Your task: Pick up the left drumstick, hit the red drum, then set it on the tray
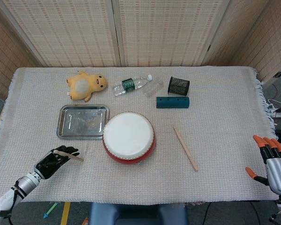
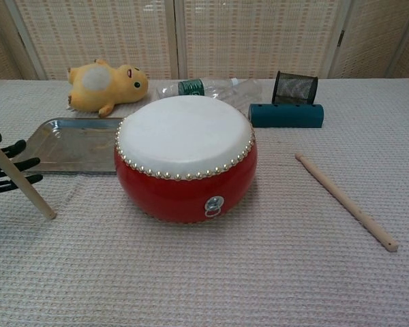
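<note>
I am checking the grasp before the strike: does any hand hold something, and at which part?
The left hand holds the left drumstick near one end; its other end points toward the red drum. The right hand holds nothing.

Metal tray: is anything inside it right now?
The metal tray holds no object, only reflections. In the chest view, the drum hides its right end, but the head view shows it whole.

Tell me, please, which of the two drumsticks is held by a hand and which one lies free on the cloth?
The left drumstick is held by the left hand, left of the red drum. The other drumstick lies untouched right of the drum.
</note>
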You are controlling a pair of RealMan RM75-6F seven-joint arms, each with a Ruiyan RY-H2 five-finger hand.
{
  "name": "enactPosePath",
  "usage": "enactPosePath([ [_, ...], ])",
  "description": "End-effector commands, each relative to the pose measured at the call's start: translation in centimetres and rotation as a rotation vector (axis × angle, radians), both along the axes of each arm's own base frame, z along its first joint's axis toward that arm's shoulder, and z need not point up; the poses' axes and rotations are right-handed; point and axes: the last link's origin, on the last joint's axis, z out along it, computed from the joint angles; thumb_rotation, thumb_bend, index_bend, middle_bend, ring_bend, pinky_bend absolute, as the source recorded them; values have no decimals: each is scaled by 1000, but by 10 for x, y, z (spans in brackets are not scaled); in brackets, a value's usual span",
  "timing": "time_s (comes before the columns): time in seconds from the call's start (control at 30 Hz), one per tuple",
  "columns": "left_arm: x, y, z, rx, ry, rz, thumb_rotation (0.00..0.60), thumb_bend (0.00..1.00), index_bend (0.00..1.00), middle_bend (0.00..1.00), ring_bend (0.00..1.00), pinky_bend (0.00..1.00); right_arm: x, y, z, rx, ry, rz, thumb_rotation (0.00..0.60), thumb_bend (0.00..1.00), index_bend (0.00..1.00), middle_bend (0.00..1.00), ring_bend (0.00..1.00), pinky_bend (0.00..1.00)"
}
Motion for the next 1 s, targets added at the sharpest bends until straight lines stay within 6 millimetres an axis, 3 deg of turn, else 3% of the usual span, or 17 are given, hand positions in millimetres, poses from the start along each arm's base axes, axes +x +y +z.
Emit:
enactPosePath([
  [0.03, -8, 11, -2, -15, -37, 32, 600, 353, 589, 391, 222, 171, 0, 0, 0, 0, 1, -1, 600, 179, 0, 125, 0, 107],
  [0.33, -4, 26, -18, 17, 34, 82, 600, 352, 556, 409, 292, 274, -1, 2, 0, -3, 0, -10, 600, 180, 0, 125, 0, 107],
  [0.47, -4, 31, -22, 20, 59, 98, 600, 352, 540, 460, 390, 404, -2, 3, 2, -7, 0, -15, 600, 180, 0, 125, 0, 107],
  [0.83, 4, 34, -34, 64, 19, 147, 600, 357, 518, 498, 409, 418, -4, 3, 2, -6, 0, -18, 600, 180, 0, 125, 0, 107],
  [1.0, 14, 31, -42, 76, 61, 80, 600, 357, 517, 513, 425, 438, -4, 2, 2, -5, 1, -18, 600, 180, 0, 125, 0, 107],
])
